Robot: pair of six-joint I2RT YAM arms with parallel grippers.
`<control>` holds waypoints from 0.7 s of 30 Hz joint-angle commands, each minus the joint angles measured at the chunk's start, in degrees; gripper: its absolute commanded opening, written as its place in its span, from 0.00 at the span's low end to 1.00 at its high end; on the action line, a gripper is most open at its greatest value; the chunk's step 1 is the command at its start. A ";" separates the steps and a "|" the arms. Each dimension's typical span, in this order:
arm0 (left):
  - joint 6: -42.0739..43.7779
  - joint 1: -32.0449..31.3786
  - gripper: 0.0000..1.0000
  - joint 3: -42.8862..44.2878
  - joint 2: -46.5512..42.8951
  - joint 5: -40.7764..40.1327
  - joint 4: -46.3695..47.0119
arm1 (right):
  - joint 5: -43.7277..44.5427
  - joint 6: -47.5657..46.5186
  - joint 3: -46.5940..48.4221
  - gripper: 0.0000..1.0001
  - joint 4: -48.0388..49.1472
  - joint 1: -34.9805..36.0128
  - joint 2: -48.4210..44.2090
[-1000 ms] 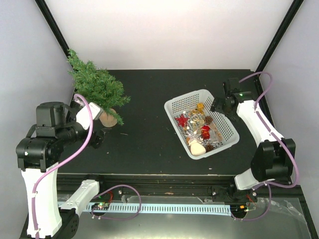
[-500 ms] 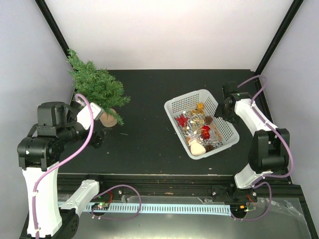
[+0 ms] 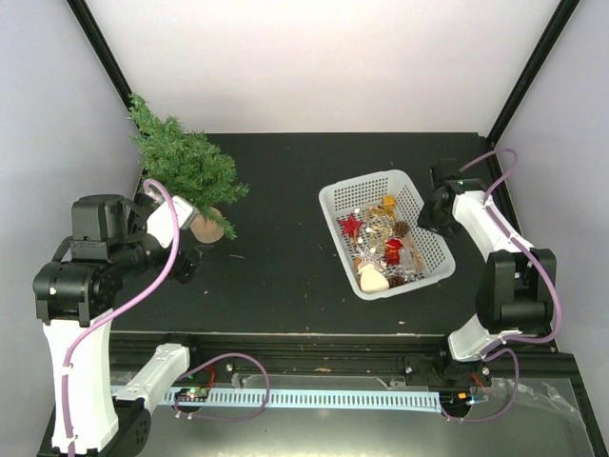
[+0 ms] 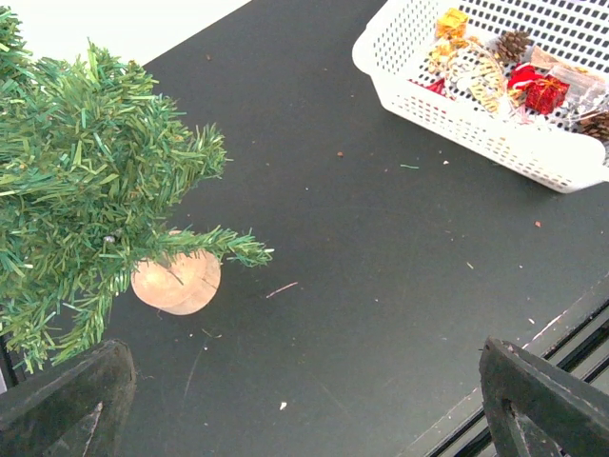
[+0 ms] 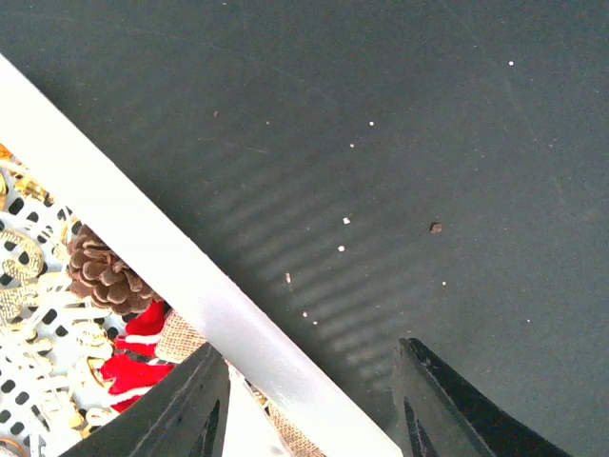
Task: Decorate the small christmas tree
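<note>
Far left: small christmas tree stands on tan base, at back-left of black table. Left gripper: fingers spread wide, nothing between them, near tree base, not touching. Right of centre: white basket, well apart from tree, holds pine cone, red gift and other trinkets. Right gripper: jaws partly spread, straddling basket's right rim, with gap visible on outer side.

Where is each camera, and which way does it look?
Top external: above and behind, looking down at the table; left arm and right arm show.
Left wrist: on its arm, facing the small christmas tree; open fingers show.
Right wrist: on its arm, looking down at the basket rim; fingers show.
All share the basket.
</note>
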 commanded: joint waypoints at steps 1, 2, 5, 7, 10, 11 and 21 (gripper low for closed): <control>0.59 -0.37 0.99 -0.23 0.36 -0.67 0.55 | 1.56 2.22 -1.02 0.47 -0.18 -1.59 -2.00; 0.59 -0.37 0.99 -0.11 0.45 -0.67 0.55 | 1.57 2.14 -1.20 0.47 -0.15 -1.86 -2.21; 0.59 -0.32 0.99 -0.14 0.62 -0.64 0.67 | 1.96 2.13 -1.41 0.47 -0.38 -2.26 -2.54; 0.59 -0.34 0.99 -0.25 0.72 -0.67 0.66 | 2.22 2.11 -1.59 0.47 -0.64 -2.46 -2.77; 0.67 -0.37 0.99 -0.31 0.74 -0.75 0.69 | 3.30 2.15 -1.69 0.49 -1.41 -2.88 -3.16; 0.65 -0.37 0.99 -0.28 0.74 -0.82 0.73 | 3.69 2.14 -1.69 0.49 -1.63 -3.07 -3.28; 0.51 -0.36 0.99 -0.31 0.66 -0.95 1.23 | 1.93 0.08 -0.73 0.71 -2.55 -5.83 -5.07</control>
